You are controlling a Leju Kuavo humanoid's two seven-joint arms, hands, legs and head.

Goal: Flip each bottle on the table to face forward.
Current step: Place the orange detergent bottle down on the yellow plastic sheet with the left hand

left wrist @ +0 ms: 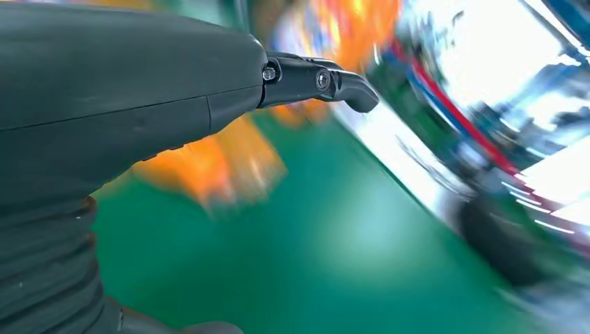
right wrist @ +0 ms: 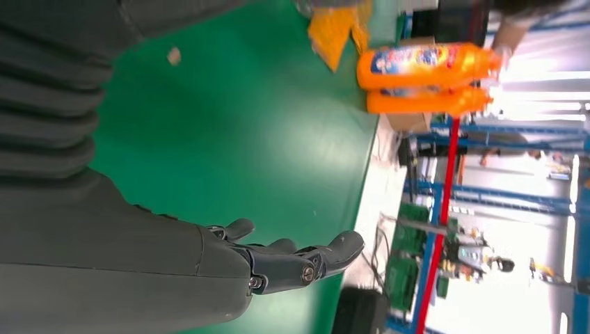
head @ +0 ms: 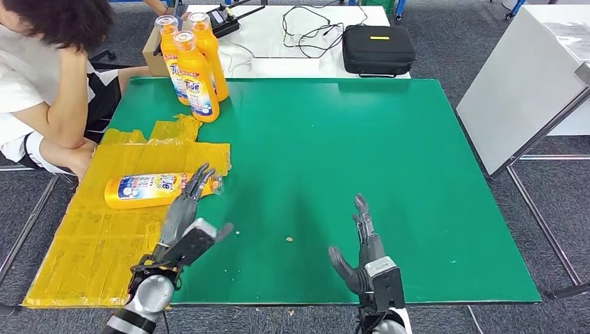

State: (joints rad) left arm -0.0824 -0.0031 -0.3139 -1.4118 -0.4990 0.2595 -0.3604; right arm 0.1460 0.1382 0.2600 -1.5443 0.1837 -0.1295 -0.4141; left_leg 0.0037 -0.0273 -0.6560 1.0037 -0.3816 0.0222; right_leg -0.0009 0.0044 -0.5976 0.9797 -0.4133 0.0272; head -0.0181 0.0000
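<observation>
Hands both empty: our left hand (head: pixel 184 216) spread, fingertips at lying bottle (head: pixel 142 190) lower left; right hand (head: pixel 362 247) open.

left robot hand (head: pixel 186 216) open, right robot hand (head: pixel 362 250) open

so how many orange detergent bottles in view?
4. Three orange plastic detergent bottles stand clustered at the table's far left corner. One lies on its side on the yellow sheet, by the left hand's fingertips. More could be hidden behind the cluster.
</observation>
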